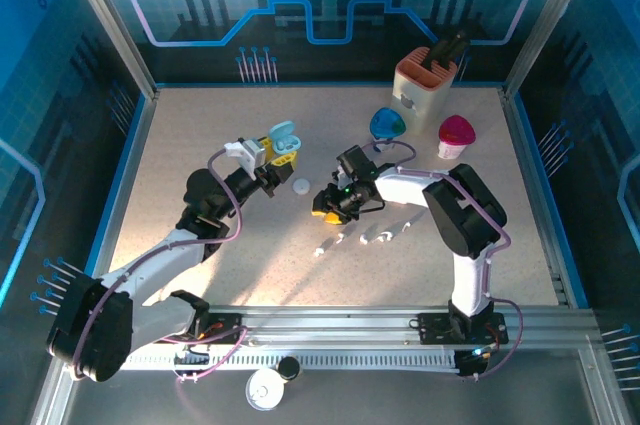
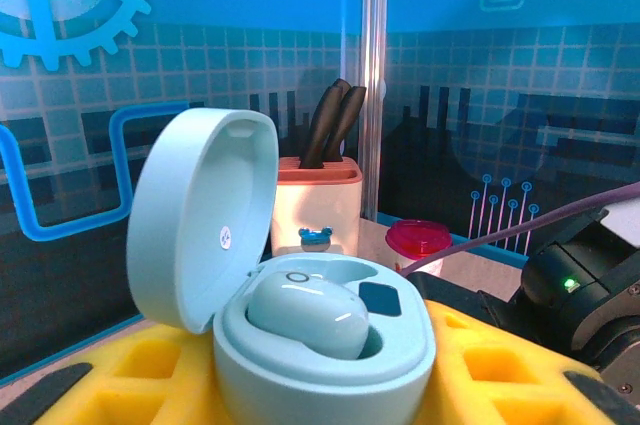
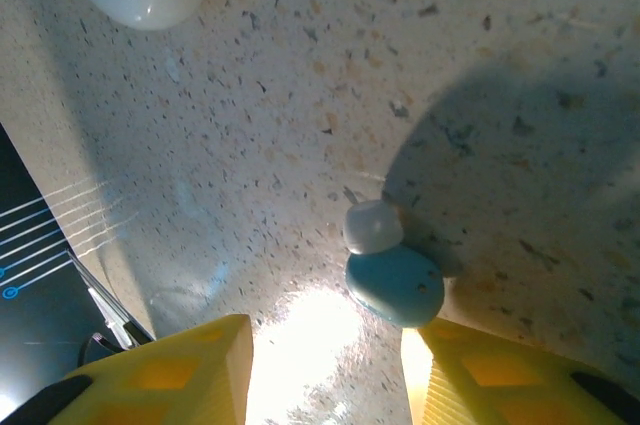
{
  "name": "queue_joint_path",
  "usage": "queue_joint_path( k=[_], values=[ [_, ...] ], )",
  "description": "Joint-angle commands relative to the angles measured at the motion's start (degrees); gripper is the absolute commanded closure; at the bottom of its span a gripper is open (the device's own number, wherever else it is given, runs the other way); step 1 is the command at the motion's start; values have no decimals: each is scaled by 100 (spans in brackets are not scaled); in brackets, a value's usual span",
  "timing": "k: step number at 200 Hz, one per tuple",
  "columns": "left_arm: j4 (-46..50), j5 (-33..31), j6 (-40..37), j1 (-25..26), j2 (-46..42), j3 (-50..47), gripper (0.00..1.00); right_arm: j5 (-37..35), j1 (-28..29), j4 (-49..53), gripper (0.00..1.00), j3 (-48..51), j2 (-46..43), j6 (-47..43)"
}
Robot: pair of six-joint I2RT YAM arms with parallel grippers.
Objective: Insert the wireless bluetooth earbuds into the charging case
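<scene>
My left gripper [image 2: 320, 390] is shut on a pale blue charging case [image 2: 325, 370], held above the table with its lid [image 2: 200, 225] swung up. One pale blue earbud [image 2: 310, 317] sits in the case's left socket. The case [image 1: 284, 143] shows at centre left in the top view. My right gripper [image 3: 335, 330] is low over the table, jaws open. A pale blue earbud [image 3: 397, 283] with a white tip lies on the tabletop against the right finger [image 3: 500, 380], well apart from the left finger [image 3: 180, 370]. In the top view the right gripper [image 1: 328, 208] is near the table's middle.
Several white earbuds [image 1: 385, 235] lie loose just in front of the right gripper. A small white rounded object [image 1: 301, 185] sits between the grippers. At the back right stand a beige holder [image 1: 425, 85], a blue-lidded cup and a magenta-lidded cup [image 1: 456, 135].
</scene>
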State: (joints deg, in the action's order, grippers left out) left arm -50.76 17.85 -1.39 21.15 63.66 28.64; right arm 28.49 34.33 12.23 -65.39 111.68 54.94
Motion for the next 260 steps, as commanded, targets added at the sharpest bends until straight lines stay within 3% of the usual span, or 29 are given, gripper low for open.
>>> queue_joint_path(
  k=[1, 122, 184, 260],
  values=[
    [-56, 149, 84, -40, -129, -69, 61, -111, -82, -72, 57, -176, 132, 79],
    [-57, 164, 99, -43, -138, -119, 61, -320, -181, 107, 64, -582, 451, -116],
    [-90, 193, 121, -41, -119, -148, 61, -432, -188, 69, 75, -623, 587, 12],
    [-92, 255, 119, -40, -95, -145, 61, -508, -190, 108, 76, -860, 828, 44]
  ],
)
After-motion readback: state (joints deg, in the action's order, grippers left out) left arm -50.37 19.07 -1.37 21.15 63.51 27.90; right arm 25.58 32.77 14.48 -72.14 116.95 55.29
